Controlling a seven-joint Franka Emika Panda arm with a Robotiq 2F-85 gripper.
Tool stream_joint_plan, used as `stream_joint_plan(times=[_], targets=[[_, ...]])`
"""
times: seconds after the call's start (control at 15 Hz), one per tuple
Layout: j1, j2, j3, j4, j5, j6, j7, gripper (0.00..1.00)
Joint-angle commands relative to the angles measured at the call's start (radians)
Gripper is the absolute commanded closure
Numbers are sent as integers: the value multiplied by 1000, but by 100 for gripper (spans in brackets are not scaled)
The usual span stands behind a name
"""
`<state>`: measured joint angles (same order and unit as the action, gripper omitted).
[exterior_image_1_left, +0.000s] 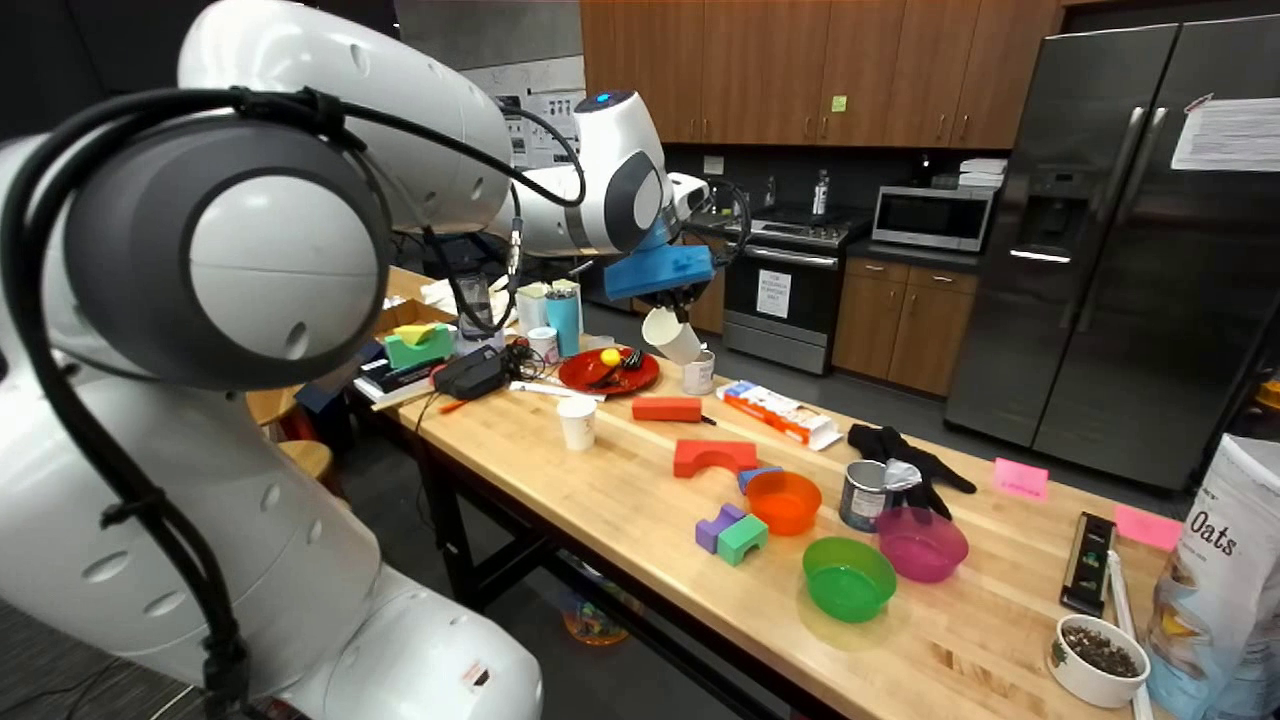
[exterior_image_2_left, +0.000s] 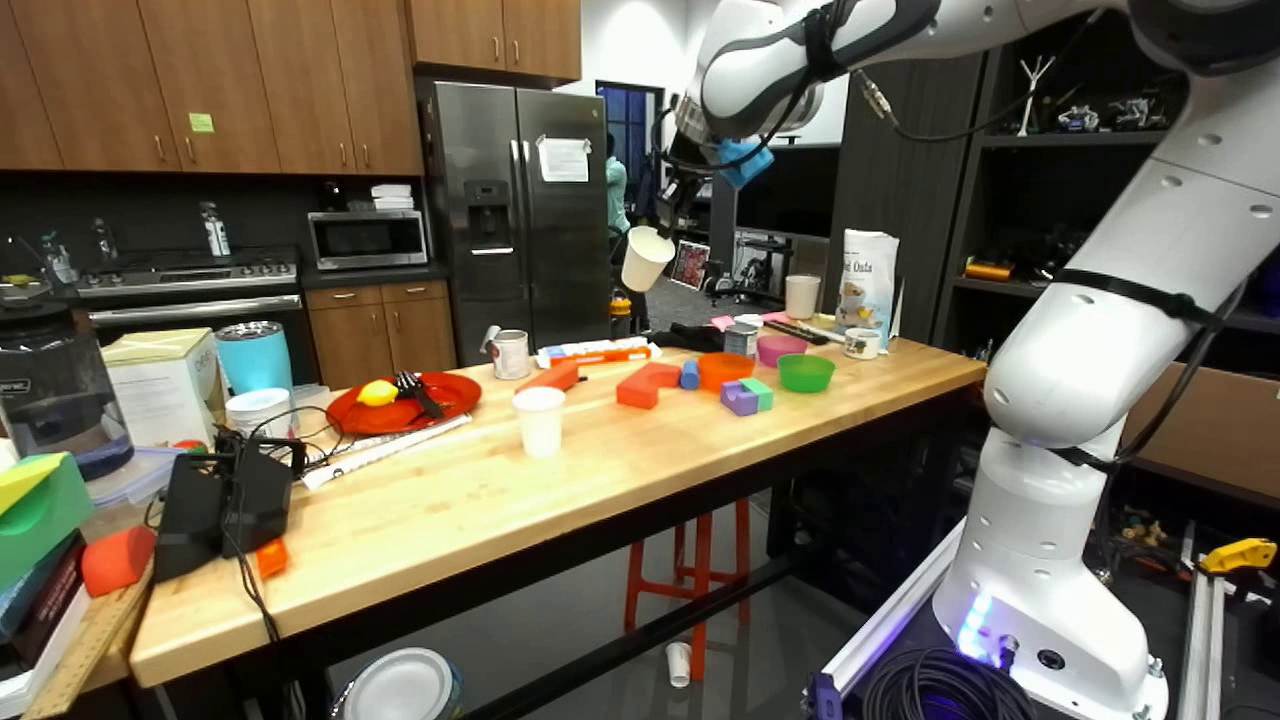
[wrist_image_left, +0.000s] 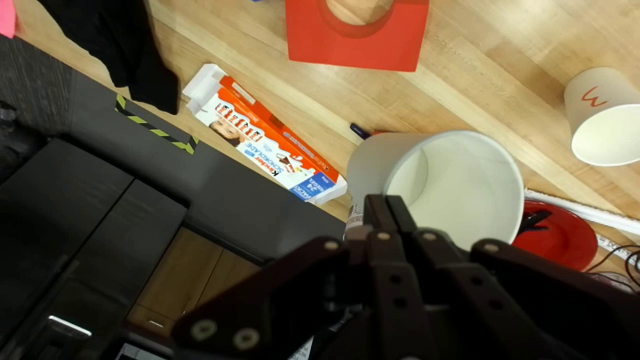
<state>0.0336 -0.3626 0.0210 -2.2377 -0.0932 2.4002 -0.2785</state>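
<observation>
A white paper cup (wrist_image_left: 465, 185) hangs in the air, tilted, its open mouth facing the camera in the wrist view; its inside shows bare. My gripper (wrist_image_left: 384, 199) is shut on the cup's wall at the rim, one finger inside and one outside. In both exterior views the cup (exterior_image_1_left: 672, 336) (exterior_image_2_left: 647, 262) is held above the far edge of the table, near a small tin can (exterior_image_1_left: 699, 374). A second white paper cup (wrist_image_left: 595, 105) with a red mark stands upright on the table, apart from the gripper.
On the table lie a red plate (exterior_image_1_left: 575, 378) with a yellow lemon and black utensils, a Kinder box (wrist_image_left: 270, 140), and a red arch block (exterior_image_1_left: 714, 456). Farther along are orange (exterior_image_1_left: 785, 505), green (exterior_image_1_left: 848, 580) and pink (exterior_image_1_left: 922, 545) bowls, a black glove and an oats bag (exterior_image_1_left: 1215, 560).
</observation>
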Motion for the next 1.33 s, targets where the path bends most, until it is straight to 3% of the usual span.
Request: stream_joint_plan(times=[0.0,0.47,0.93,1.27], targets=[[11,-8,-9,-7,-6,-1,7,97],[14,-2,-11,0,-8,11,0,99],[102,171,-25,233,18,16,-355,99],[135,297,-8,360,155,60,-619,99]])
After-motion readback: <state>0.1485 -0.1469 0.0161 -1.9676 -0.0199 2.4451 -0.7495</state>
